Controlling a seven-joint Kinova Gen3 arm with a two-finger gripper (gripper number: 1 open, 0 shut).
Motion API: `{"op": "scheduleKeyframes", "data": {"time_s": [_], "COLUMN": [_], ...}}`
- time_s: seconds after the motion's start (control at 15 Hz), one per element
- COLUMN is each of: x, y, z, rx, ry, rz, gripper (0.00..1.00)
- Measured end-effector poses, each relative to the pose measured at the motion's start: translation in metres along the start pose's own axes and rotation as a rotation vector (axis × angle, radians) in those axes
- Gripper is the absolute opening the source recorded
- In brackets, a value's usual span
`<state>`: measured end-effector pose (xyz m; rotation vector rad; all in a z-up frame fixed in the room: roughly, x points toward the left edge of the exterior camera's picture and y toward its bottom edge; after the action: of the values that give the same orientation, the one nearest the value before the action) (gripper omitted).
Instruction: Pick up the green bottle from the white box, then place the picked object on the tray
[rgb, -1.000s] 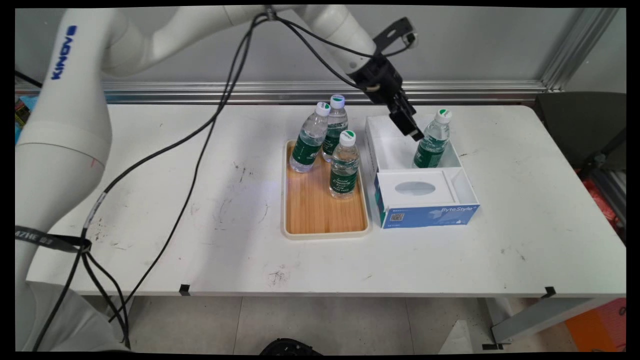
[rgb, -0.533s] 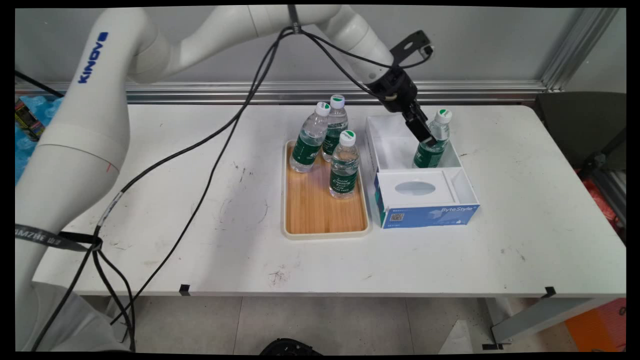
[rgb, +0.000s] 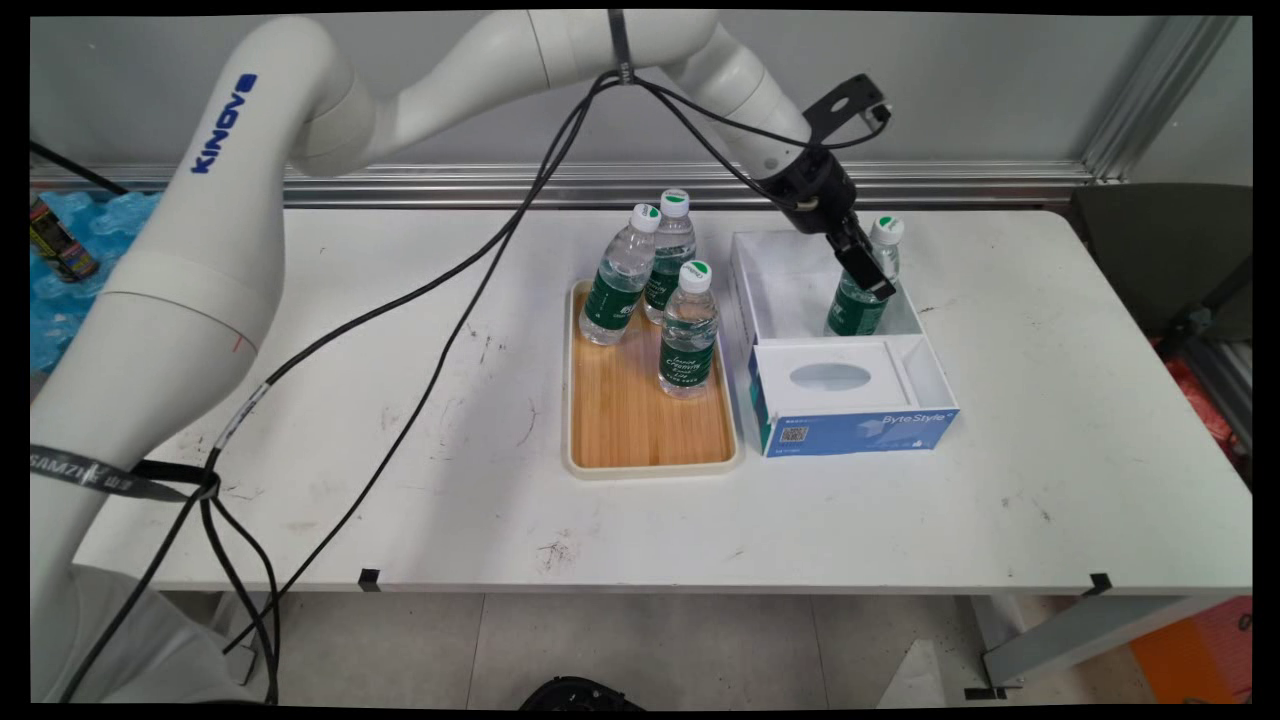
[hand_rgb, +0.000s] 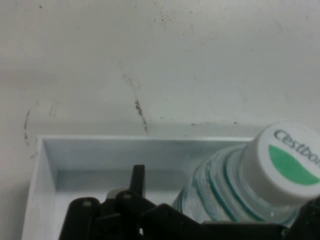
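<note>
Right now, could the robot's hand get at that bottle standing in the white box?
Probably yes: the gripper is right against the bottle from above, and the box is open-topped, nothing covering it.

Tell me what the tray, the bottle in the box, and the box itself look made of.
Tray: floor looks like bamboo or wood, with warm lengthwise grain; the cream rim seems plastic. Bottle in the box: clear thin plastic, see-through ribbed shoulder, glossy white cap, green label. Box: probably printed cardboard, with flat thin white walls.
</note>
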<state>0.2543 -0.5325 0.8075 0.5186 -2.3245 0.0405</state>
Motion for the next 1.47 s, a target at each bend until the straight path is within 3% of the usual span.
{"op": "scheduleKeyframes", "data": {"time_s": [0.2, 0.27, 0.87, 1.13, 1.47], "x": [0.002, 0.002, 0.007, 0.019, 0.036], "y": [0.000, 0.000, 0.007, 0.013, 0.033], "z": [0.006, 0.008, 0.003, -0.022, -0.082], "rx": [-0.001, -0.002, 0.006, 0.041, 0.084], "ry": [0.002, 0.003, 0.023, 0.062, 0.108], "rz": [-0.001, 0.000, 0.017, 0.045, 0.091], "gripper": [1.00, 0.00, 0.00, 0.00, 0.00]}}
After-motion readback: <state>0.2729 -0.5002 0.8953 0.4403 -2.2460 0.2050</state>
